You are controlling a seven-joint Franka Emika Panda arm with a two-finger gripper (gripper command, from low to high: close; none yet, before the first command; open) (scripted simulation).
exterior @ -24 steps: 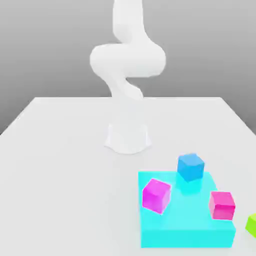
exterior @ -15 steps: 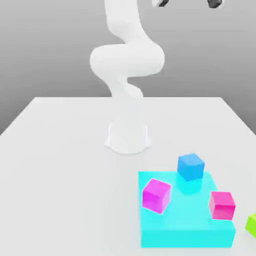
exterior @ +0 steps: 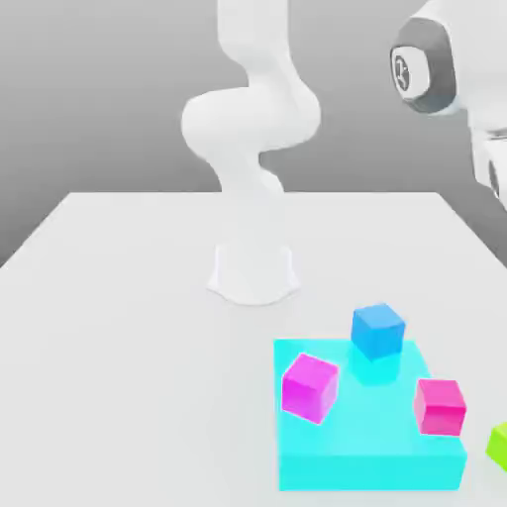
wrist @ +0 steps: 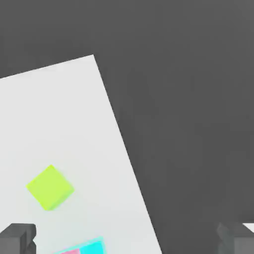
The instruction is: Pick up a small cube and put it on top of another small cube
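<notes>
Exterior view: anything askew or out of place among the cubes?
The magenta cube sits flat on the cyan block, only turned at an angle. The lime-green cube lies apart, off the block on the table at the exterior view's right.

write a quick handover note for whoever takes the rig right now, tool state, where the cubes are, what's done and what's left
Tool: open, holding nothing, up in the air above the table.
Lime-green cube: on the table, apart from the large cyan block, at the exterior view's right edge.
On the cyan block: blue cube, magenta cube, pink cube, each apart from the others.
Done: nothing stacked, green cube untouched.
Left: bring the tool down over the green cube, grasp it, lift it, set it on top of another small cube, release.
</notes>
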